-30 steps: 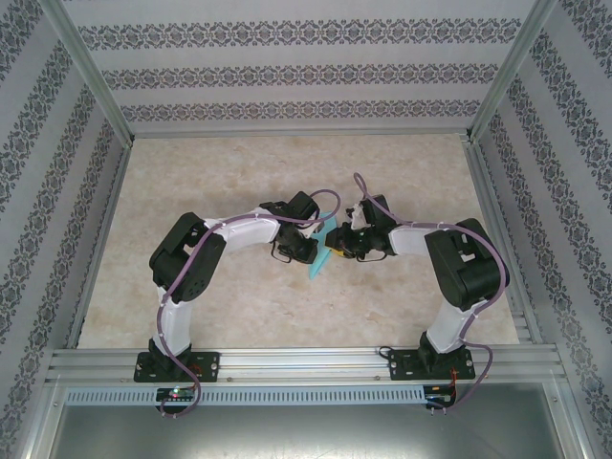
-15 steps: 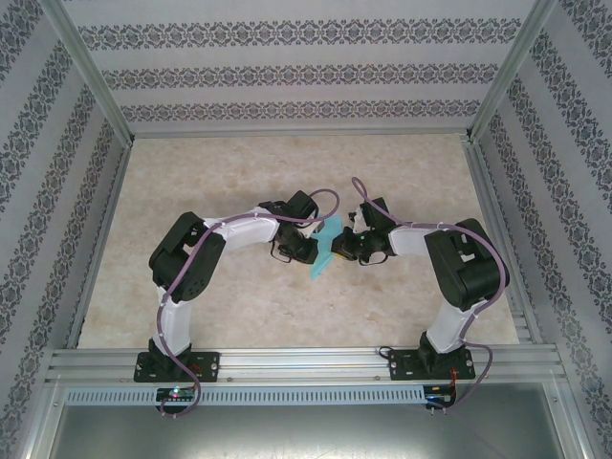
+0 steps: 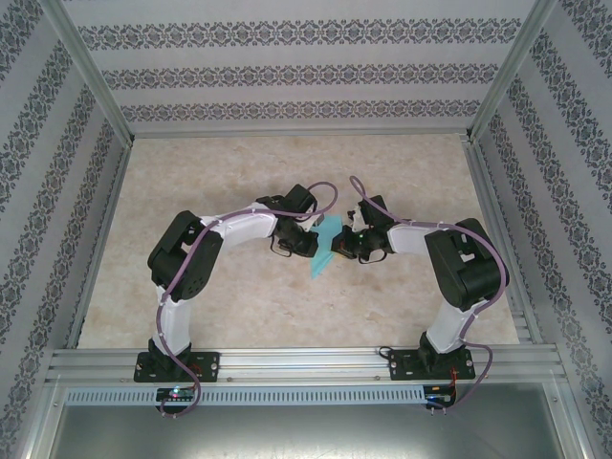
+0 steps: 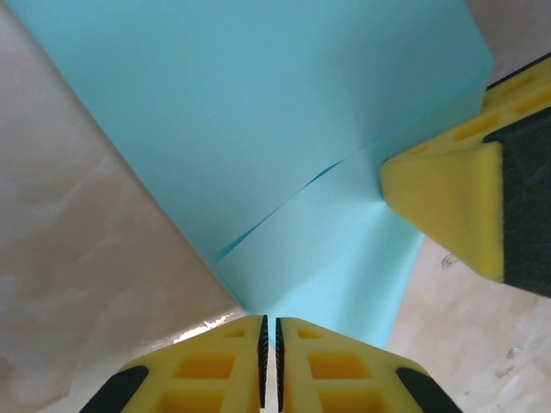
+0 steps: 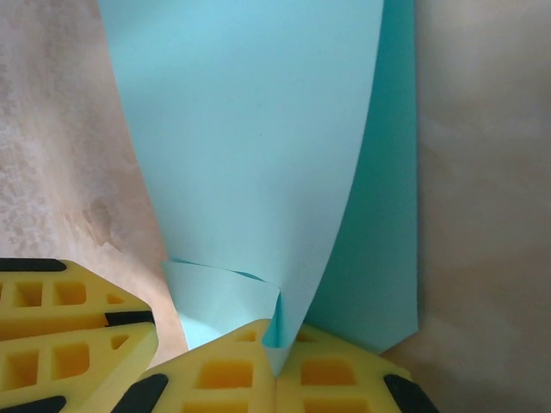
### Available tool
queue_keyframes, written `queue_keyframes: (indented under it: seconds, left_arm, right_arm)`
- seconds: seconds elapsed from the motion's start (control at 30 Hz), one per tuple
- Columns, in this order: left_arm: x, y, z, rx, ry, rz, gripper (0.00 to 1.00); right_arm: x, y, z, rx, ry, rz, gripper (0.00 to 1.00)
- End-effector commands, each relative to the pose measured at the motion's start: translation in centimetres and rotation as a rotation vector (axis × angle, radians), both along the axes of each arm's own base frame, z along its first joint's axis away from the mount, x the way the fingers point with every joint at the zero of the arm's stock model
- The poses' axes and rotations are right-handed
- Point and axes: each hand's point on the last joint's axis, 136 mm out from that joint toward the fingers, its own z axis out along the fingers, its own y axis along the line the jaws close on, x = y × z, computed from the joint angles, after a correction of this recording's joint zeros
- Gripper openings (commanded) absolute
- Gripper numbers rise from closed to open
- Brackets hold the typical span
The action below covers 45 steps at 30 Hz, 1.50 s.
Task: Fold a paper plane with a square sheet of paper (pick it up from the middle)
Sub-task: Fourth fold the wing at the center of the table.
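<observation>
We hold the folded turquoise paper sheet (image 3: 325, 245) between the arms, just over the surface (image 3: 249, 306). The left gripper (image 4: 269, 323) is beside its corner and the right gripper (image 5: 277, 348) pinches an edge. It looks featherlight and floppy, so we grip beside the creases.

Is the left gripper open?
Yes, the left gripper is slightly open, beside the paper's lower edge.
</observation>
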Motion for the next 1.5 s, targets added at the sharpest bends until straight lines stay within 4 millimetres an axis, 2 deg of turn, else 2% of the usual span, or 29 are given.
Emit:
queue_keyframes:
  seconds: [0.0,0.47,0.83,1.03,1.13,1.47]
  left_arm:
    - [1.2,-0.6,1.2,-0.057,-0.012,0.023,0.14]
    - [1.9,-0.4,-1.4,-0.085,0.035,0.041,0.14]
    - [1.4,0.3,-3.1,-0.059,0.066,0.043,0.14]
    - [1.1,0.6,-3.6,-0.047,0.071,0.041,0.13]
    - [1.0,0.7,-3.8,-0.045,0.075,0.04,0.14]
    - [0.9,0.9,-4.0,-0.04,0.076,0.038,0.14]
  right_arm:
    - [0.3,0.4,0.5,-0.012,-0.024,0.021,0.05]
    - [0.2,1.1,1.0,0.016,-0.032,0.032,0.05]
    - [0.5,1.9,2.1,0.076,-0.039,0.021,0.06]
    - [0.4,2.0,2.6,0.082,-0.046,0.02,0.15]
    - [0.2,2.0,3.1,0.078,-0.055,0.023,0.23]
    - [-0.3,1.9,3.9,0.079,-0.067,0.022,0.24]
